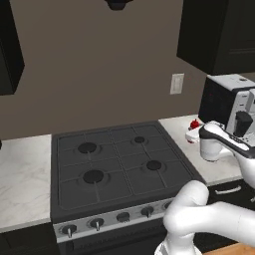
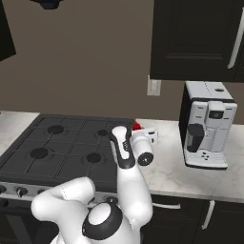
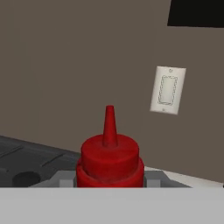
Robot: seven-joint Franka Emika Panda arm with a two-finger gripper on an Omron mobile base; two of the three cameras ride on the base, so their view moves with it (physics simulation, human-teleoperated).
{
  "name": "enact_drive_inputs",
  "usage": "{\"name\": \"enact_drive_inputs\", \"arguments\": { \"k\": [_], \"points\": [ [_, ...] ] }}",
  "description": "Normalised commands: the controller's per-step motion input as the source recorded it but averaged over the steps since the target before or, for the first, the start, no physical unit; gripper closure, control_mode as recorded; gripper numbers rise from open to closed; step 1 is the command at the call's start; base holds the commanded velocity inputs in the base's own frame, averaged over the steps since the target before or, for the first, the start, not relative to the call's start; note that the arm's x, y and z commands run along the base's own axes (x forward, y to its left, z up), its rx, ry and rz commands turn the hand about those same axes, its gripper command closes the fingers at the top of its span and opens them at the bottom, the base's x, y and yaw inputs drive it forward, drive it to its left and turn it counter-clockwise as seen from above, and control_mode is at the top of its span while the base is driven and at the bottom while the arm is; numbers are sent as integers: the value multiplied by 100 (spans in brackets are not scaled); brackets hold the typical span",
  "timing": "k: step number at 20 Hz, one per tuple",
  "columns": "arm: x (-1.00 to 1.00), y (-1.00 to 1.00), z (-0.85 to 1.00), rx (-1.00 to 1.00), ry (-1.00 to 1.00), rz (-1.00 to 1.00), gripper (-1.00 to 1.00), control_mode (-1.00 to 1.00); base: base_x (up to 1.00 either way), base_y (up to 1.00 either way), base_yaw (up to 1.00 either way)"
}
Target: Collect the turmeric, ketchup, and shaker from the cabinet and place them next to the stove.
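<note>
ketchup [image 3: 109, 159], red squeeze bottle with pointed nozzle, upright and clamped between the jaws of the gripper [image 2: 151, 137], over the pale desk [image 2: 190, 174] just beside the stove [image 1: 114, 164], wall switch plate [image 3: 167, 90] beyond, coffee machine [image 2: 207, 125] well off to one side.

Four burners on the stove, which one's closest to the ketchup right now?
The back-right burner. It sits nearest the stove's right rear corner, beside the counter strip where the gripper holds the ketchup; the other three lie further left or nearer the knobs.
</note>
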Motion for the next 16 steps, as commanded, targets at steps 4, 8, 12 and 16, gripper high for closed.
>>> {"name": "enact_drive_inputs", "arguments": {
  "k": [4,8,12,16],
  "points": [
    [19,-12,-24,0,1,1,100,-100,0,0,0],
    [9,-14,-23,0,1,1,100,-100,0,0,0],
    [11,-12,-24,0,1,1,100,-100,0,0,0],
    [12,-10,-24,0,0,2,100,-100,0,0,0]
  ]
}}
